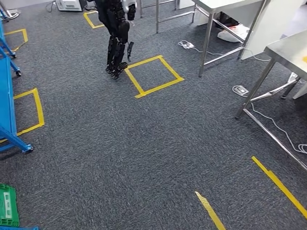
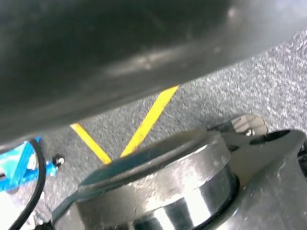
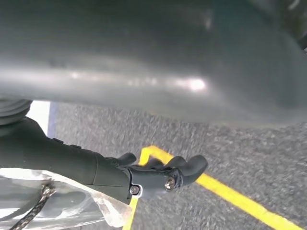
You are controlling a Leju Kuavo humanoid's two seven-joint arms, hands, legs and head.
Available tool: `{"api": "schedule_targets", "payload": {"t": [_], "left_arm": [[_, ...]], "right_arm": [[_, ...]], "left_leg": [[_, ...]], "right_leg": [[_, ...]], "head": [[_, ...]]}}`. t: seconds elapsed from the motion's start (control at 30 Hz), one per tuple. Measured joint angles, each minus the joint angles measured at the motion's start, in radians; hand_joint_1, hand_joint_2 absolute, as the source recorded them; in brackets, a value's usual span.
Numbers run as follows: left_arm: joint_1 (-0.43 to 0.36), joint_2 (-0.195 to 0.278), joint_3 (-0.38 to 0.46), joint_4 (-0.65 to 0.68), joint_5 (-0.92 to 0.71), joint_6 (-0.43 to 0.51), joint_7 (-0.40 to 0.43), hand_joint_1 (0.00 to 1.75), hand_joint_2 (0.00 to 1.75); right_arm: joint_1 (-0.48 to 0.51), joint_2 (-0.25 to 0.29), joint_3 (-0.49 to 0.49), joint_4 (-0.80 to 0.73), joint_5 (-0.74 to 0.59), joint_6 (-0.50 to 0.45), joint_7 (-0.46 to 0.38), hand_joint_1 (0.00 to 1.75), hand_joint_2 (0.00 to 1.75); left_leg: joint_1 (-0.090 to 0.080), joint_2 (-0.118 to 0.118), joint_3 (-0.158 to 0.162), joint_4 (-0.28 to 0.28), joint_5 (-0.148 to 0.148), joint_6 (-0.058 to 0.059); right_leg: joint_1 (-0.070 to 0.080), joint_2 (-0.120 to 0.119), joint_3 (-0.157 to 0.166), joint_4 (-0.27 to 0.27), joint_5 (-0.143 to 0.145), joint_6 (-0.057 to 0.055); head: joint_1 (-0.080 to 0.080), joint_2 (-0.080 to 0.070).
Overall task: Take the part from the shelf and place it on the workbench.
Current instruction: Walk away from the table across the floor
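Observation:
A shiny round metal part (image 2: 159,187) with a dark rim is close up in the left wrist view, hanging above the carpet. My left hand (image 2: 278,177) holds it, and a grey bit of the hand shows beside it while the fingers are hidden. My right hand (image 3: 159,175) hangs over the carpet with its dark fingers stretched out and nothing in them. The steel workbench (image 1: 289,50) stands at the far right of the head view. The blue shelf frame (image 1: 7,100) is at the left edge.
Another black humanoid robot (image 1: 117,38) stands ahead by a yellow tape square (image 1: 154,76). A second steel table (image 1: 217,7) is behind it. Cables and power strips (image 1: 241,90) lie under the tables. A green crate (image 1: 7,206) sits at bottom left.

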Motion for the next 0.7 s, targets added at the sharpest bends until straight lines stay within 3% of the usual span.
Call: {"api": "schedule_targets", "payload": {"t": [0.03,0.1,0.17,0.23,0.27,0.33,0.4,0.47,0.53,0.6,0.67,0.7], "left_arm": [[0.002,0.001,0.001,0.000,0.001,0.000,-0.001,0.00,0.00],[0.003,0.002,0.002,0.000,0.002,0.001,-0.004,0.00,0.00],[0.000,0.003,0.003,0.000,0.003,0.003,-0.007,0.00,0.00],[-0.002,0.003,0.004,0.000,0.004,0.004,-0.008,0.00,0.00],[0.000,0.003,0.005,0.000,0.005,0.004,-0.008,0.00,0.00],[0.003,0.003,0.006,0.000,0.005,0.004,-0.008,0.00,0.00],[0.002,0.004,0.007,0.000,0.005,0.004,-0.009,0.00,0.00],[-0.001,0.004,0.007,0.000,0.005,0.004,-0.009,0.00,0.00],[-0.001,0.005,0.008,0.000,0.006,0.005,-0.010,0.00,0.00],[0.000,0.005,0.010,0.000,0.006,0.006,-0.010,0.00,0.00],[-0.002,0.005,0.014,0.000,0.006,0.007,-0.010,0.00,0.00],[-0.003,0.005,0.015,0.000,0.006,0.008,-0.010,0.00,0.00]], "right_arm": [[-0.001,0.001,0.004,0.000,0.000,0.000,0.001,0.00,0.00],[-0.001,0.003,0.012,0.000,0.000,0.000,0.000,0.00,0.00],[0.002,0.004,0.020,0.000,0.000,0.000,-0.002,0.00,0.00],[0.004,0.005,0.028,0.000,0.000,-0.001,-0.003,0.00,0.00],[0.004,0.005,0.031,0.000,0.000,-0.002,-0.004,0.00,0.00],[0.001,0.005,0.038,0.000,0.000,-0.004,-0.008,0.00,0.00],[0.000,0.005,0.046,0.000,0.000,-0.005,-0.010,0.00,0.00],[-0.001,0.006,0.051,0.000,0.000,-0.007,-0.010,0.00,0.00],[-0.003,0.006,0.055,0.000,0.000,-0.007,-0.011,0.00,0.00],[-0.005,0.007,0.058,0.000,0.000,-0.007,-0.012,0.00,0.00],[-0.003,0.007,0.061,0.000,0.000,-0.007,-0.014,0.00,0.00],[-0.001,0.007,0.061,0.000,0.000,-0.007,-0.015,0.00,0.00]], "left_leg": [[0.003,-0.001,-0.002,0.001,0.000,-0.006],[0.001,0.040,-0.020,0.037,-0.024,-0.016],[0.000,0.103,-0.072,0.148,-0.084,-0.023],[0.004,0.127,-0.129,0.262,-0.127,-0.028],[0.006,0.132,-0.137,0.279,-0.122,-0.030],[0.007,0.145,-0.097,0.198,-0.063,-0.030],[0.001,0.195,-0.031,0.066,-0.010,-0.021],[-0.008,0.225,-0.003,0.010,-0.003,-0.009],[-0.010,0.203,-0.003,0.005,-0.004,0.003],[-0.007,0.178,0.001,-0.003,0.001,0.014],[-0.003,0.151,0.002,-0.007,0.005,0.023],[-0.003,0.137,0.002,-0.006,0.005,0.026]], "right_leg": [[0.001,-0.012,0.005,-0.004,0.003,-0.007],[0.000,-0.040,0.014,-0.014,0.009,-0.019],[0.002,-0.074,0.020,-0.018,0.007,-0.027],[0.005,-0.109,0.023,-0.018,0.001,-0.030],[0.005,-0.124,0.026,-0.018,-0.002,-0.030],[0.006,-0.150,0.035,-0.017,-0.010,-0.028],[0.009,-0.172,0.041,-0.017,-0.020,-0.020],[0.014,-0.194,0.046,-0.017,-0.031,-0.009],[0.013,-0.212,0.059,-0.020,-0.038,0.002],[0.008,-0.171,0.056,0.007,-0.061,0.011],[0.004,-0.104,0.000,0.118,-0.117,0.017],[0.003,-0.088,-0.040,0.192,-0.145,0.018]], "head": [[0.000,0.000],[-0.002,0.000],[-0.005,0.000],[-0.005,0.000],[-0.005,0.000],[-0.006,0.000],[-0.006,0.000],[-0.005,0.000],[-0.006,0.000],[-0.002,0.000],[0.003,0.000],[0.004,0.000]]}}
